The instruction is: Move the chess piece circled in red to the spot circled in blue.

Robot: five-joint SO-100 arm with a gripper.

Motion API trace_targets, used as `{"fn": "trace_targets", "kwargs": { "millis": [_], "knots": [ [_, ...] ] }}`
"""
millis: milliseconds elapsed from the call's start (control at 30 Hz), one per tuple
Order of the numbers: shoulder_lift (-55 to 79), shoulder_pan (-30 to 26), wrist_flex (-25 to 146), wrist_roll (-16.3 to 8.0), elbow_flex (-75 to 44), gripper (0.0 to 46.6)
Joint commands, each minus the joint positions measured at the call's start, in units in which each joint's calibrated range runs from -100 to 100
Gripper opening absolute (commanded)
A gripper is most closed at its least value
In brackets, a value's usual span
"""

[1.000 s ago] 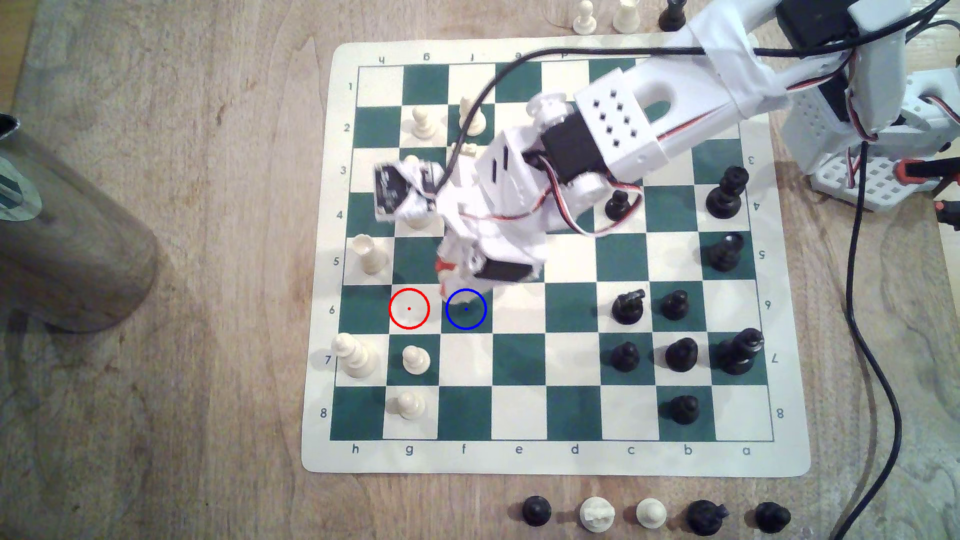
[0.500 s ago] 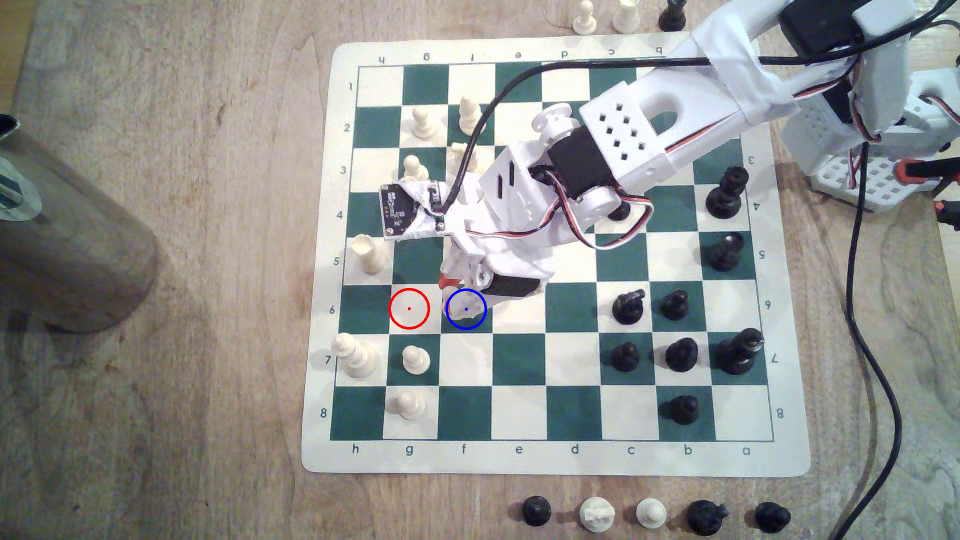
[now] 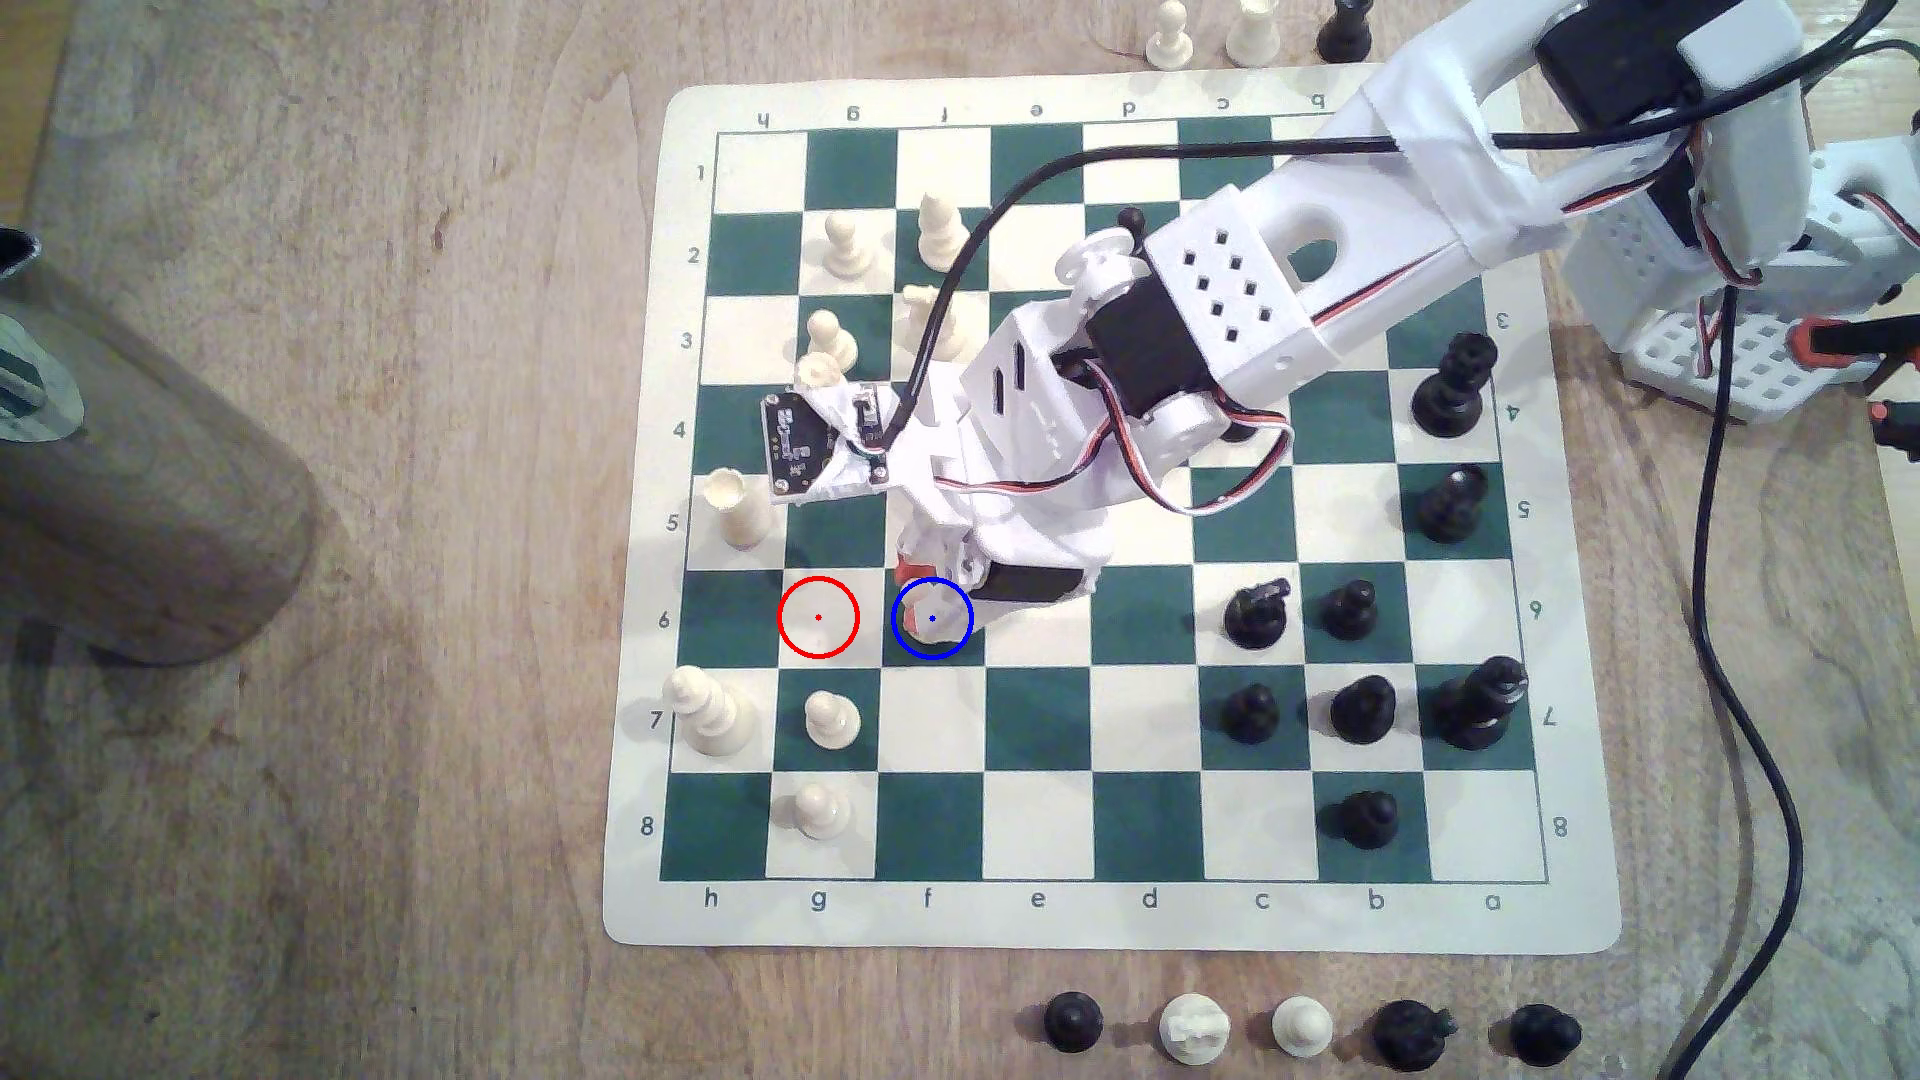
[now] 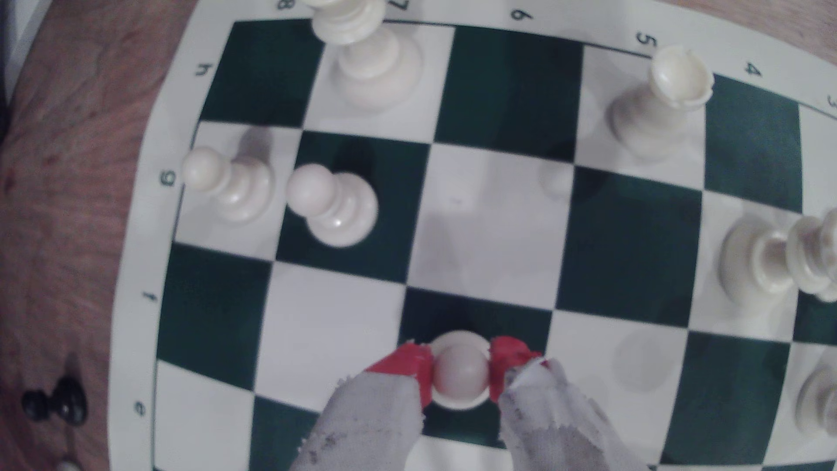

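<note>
The chessboard (image 3: 1039,914) fills the middle of the exterior view. The arm (image 3: 1226,291) reaches in from the upper right. Its gripper (image 4: 461,373) is clenched on the chess piece (image 4: 461,372), red tips at the ball head, over the spot (image 3: 951,646) (left of centre). Placing step, apparently: next, seat the base, then release without tipping it.

Soft even light; wrist view blurred, warped
</note>
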Motion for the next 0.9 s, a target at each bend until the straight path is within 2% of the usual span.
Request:
{"fn": "trace_targets", "kwargs": {
  "millis": [0,233,300,367,400,700,867],
  "knots": [
    [-0.9,0.5,-1.0,-0.2,-2.5,0.4],
    [-0.4,0.6,-1.0,-0.2,-2.6,0.7],
    [-0.4,0.6,-0.9,-0.2,-2.6,5.2],
    [-0.5,0.6,-0.3,0.0,-2.6,12.8],
    [-0.5,0.6,1.2,0.4,-2.8,14.9],
    [-3.6,1.2,4.1,0.7,-2.4,18.5],
    [-8.1,2.3,8.9,1.2,-3.1,18.7]
  ]
}}
